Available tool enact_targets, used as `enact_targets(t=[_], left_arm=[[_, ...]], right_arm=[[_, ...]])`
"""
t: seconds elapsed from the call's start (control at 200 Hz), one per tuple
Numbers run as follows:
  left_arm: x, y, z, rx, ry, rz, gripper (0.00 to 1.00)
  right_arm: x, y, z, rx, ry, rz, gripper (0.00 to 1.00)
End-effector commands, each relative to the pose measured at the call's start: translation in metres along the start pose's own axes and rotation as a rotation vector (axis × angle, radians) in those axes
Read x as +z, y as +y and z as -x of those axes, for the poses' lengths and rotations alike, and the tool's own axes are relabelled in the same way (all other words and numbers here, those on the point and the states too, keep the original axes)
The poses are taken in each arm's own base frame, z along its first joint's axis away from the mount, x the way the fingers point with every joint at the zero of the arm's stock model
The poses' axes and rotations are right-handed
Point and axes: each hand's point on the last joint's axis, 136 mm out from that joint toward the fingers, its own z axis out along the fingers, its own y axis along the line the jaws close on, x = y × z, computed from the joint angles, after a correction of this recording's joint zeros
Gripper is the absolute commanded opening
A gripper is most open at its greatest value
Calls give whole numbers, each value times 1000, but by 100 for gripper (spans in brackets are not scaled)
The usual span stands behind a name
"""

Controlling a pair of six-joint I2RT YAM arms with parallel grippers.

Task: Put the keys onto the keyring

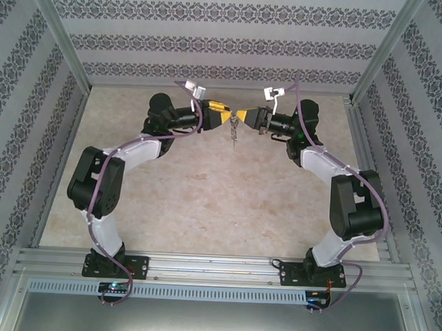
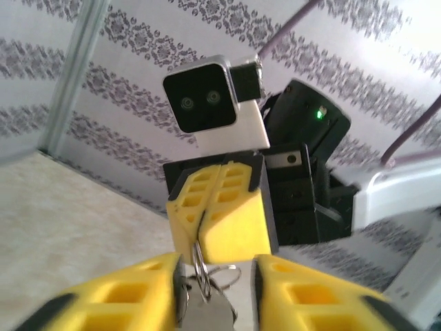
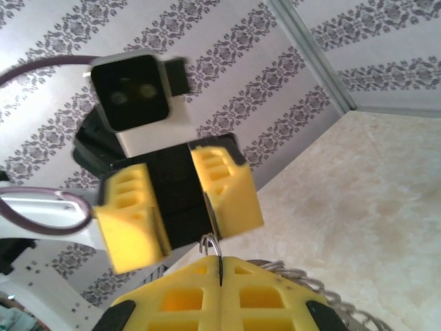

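Yellow fingers of the left gripper [image 2: 219, 279] stood parted, facing the right gripper [image 2: 201, 229], which was clamped on a thin wire loop of the grey metal keyring [image 2: 209, 312]. A silvery chain [image 3: 310, 286] hung beside that gripper. Such slight purchase might let it slip onto the beige desk [image 1: 204, 202].

You're seeing shiny silver metal on the keyring [image 2: 200, 276] low centre, matt yellow plastic on the right gripper [image 2: 200, 238] above it, and a smooth matt marbled table [image 1: 204, 202].
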Motion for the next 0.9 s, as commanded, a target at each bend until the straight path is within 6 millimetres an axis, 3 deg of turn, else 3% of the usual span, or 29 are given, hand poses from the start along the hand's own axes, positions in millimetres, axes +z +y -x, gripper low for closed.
enact_targets(t=[0.0, 0.035, 0.065, 0.08, 0.095, 0.42, 0.59, 0.894], left_arm=[[-12, -2, 8, 79, 3, 81, 54], [-17, -1, 11, 86, -7, 105, 65], [-21, 1, 12, 88, -12, 123, 81], [-23, 2, 12, 92, -14, 133, 97], [-24, 1, 14, 98, -17, 139, 100], [-55, 19, 14, 256, -18, 373, 100], [-75, 17, 15, 393, -78, 481, 100], [-56, 15, 0, 345, 63, 352, 99]], right_arm=[[-5, 5, 1, -55, 5, -66, 0], [-6, 3, 0, -59, 10, -81, 0], [-8, 3, 0, -62, 15, -91, 0], [-8, 4, 0, -65, 17, -92, 0], [-8, 3, -1, -64, 22, -99, 0], [-16, 8, -4, -126, 126, -176, 0], [-17, 10, -5, -167, 191, -185, 0], [-6, 3, -10, -208, 297, -178, 0]])
